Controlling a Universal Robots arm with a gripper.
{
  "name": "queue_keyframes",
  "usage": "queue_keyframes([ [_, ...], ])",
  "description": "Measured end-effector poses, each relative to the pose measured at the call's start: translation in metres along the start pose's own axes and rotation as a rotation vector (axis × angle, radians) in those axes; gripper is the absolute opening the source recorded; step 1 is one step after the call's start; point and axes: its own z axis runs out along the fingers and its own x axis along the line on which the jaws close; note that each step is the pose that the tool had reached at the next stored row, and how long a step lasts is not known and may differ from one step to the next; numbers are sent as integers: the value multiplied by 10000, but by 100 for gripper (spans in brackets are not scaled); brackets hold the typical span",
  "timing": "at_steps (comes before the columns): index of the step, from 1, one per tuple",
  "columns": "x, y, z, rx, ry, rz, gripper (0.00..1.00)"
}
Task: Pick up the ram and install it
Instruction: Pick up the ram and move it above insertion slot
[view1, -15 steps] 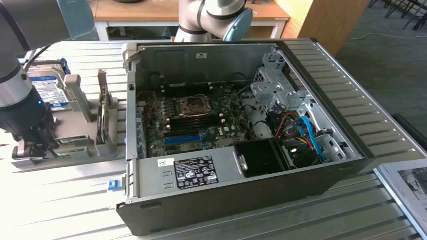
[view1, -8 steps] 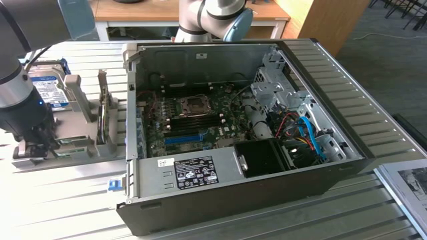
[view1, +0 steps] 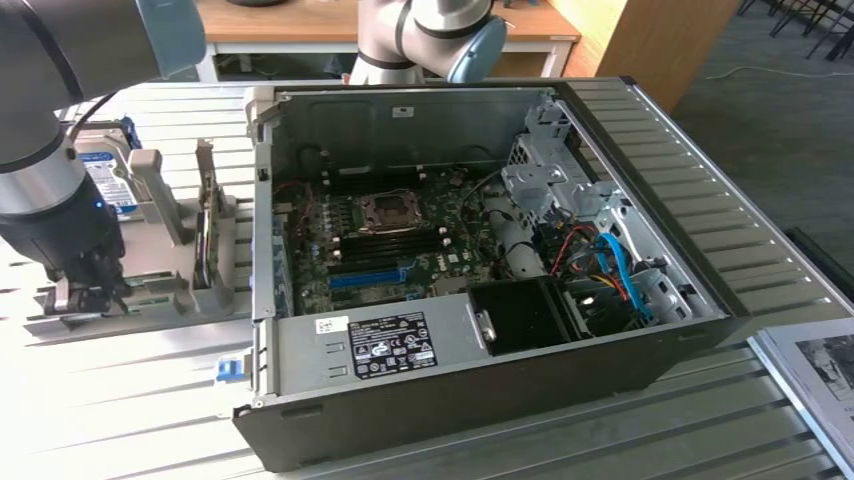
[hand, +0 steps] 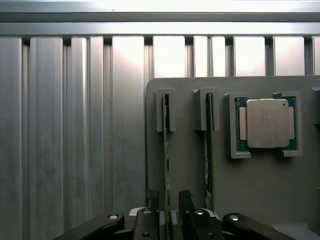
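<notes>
Grey plastic holder (view1: 180, 292) sits at the exterior view's left of the open computer case (view1: 467, 400), and the gripper (view1: 91, 290) is down over the holder's side away from the case. In the wrist view, the ram (hand: 166, 150) stands on edge in a holder slot, between the fingers (hand: 152, 197), which are slightly apart and not clamped on it; a second stick (hand: 207, 150) and a processor chip (hand: 267, 123) sit beside it

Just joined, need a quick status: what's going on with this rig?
The arm's claw is down over the grey parts holder beside the open computer case. It is open, straddling one ram stick standing on edge in its slot. Nothing is lifted yet; a second stick and a processor sit alongside.
</notes>
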Motion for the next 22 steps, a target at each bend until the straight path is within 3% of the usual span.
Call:
queue_keyframes([
  [22,0,-8,30,0,0,1,28],
])
